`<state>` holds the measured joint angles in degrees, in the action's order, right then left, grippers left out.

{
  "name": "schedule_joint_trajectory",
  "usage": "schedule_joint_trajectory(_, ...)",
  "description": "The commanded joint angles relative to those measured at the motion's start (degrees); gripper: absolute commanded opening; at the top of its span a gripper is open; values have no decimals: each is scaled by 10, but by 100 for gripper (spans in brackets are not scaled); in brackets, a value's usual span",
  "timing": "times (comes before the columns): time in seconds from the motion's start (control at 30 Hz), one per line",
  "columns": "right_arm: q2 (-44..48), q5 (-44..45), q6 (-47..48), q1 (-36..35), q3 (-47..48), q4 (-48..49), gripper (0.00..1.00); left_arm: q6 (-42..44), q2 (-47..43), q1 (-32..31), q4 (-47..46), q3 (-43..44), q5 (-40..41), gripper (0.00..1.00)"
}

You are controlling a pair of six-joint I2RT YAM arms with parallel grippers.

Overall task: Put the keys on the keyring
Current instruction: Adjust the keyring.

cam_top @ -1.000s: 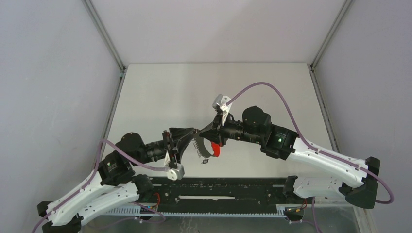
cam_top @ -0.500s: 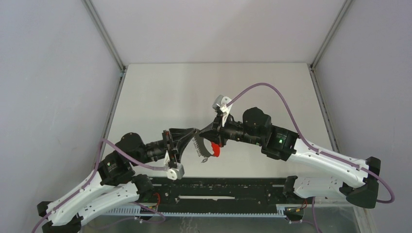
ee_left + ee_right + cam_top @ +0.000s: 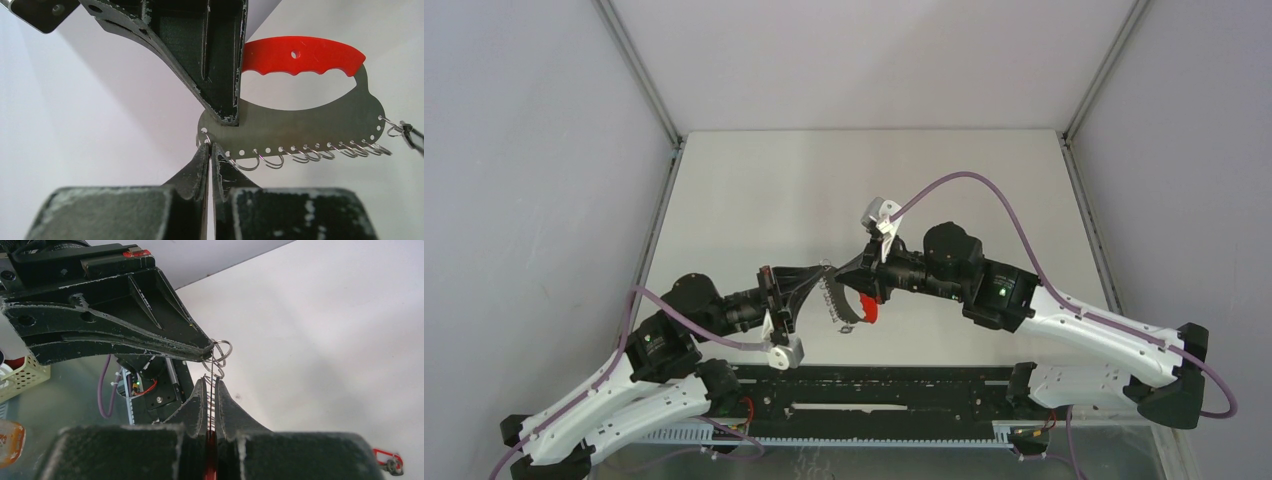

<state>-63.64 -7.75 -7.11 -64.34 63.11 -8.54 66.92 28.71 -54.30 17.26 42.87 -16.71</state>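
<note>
Since a second ago my left gripper (image 3: 209, 146) has drawn its jaws in from partly open to almost touching, while both arms have barely shifted. Its fingertips now meet, with only a hairline between them, on the end ring (image 3: 205, 136), the first in a row of small silvery split rings (image 3: 305, 154). In the right wrist view that ring's loop pokes out just past the tips, so I read it as pinched.

The rings hang from holes along the curved edge of a flat, crescent-shaped silvery metal plate (image 3: 310, 122) with a bright red plastic grip (image 3: 300, 55) on its back. My right gripper (image 3: 211, 386) is clamped tight on the plate near that same end, holding it in the air above the pale grey table (image 3: 774, 190).

From the left wrist the plate's long axis runs 9 to 3 o'clock, red grip at 12, ringed edge at 6. From above it runs roughly 11 to 5 o'clock, with the ringed edge facing 9 o'clock toward the left gripper and the grip toward 3. A small dark piece (image 3: 409, 134) dangles at the 3 o'clock end of the plate in the left wrist view; it is too small for me to name.
</note>
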Motion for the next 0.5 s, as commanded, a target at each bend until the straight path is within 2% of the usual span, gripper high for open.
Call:
schedule_joint_trajectory(0.0, 22, -24, 6, -16, 25, 16, 0, 0, -2, -1, -17, 3, 24, 3)
schedule_joint_trajectory(0.13, 25, -26, 11, -16, 26, 11, 0, -5, -2, -1, -16, 6, 34, 0)
schedule_joint_trajectory(0.27, 25, -34, 15, -16, 26, 10, 0, -51, 2, -1, -29, 16, 49, 0)
schedule_joint_trajectory(0.3, 25, -37, 15, -17, 26, 11, 0, -61, 2, -1, -35, 17, 53, 2)
schedule_joint_trajectory(0.37, 25, -41, 15, -17, 26, 12, 0, -70, 2, -1, -41, 19, 56, 11)
schedule_joint_trajectory(0.47, 26, -43, 15, -18, 25, 14, 0, -73, 3, -1, -40, 20, 53, 12)
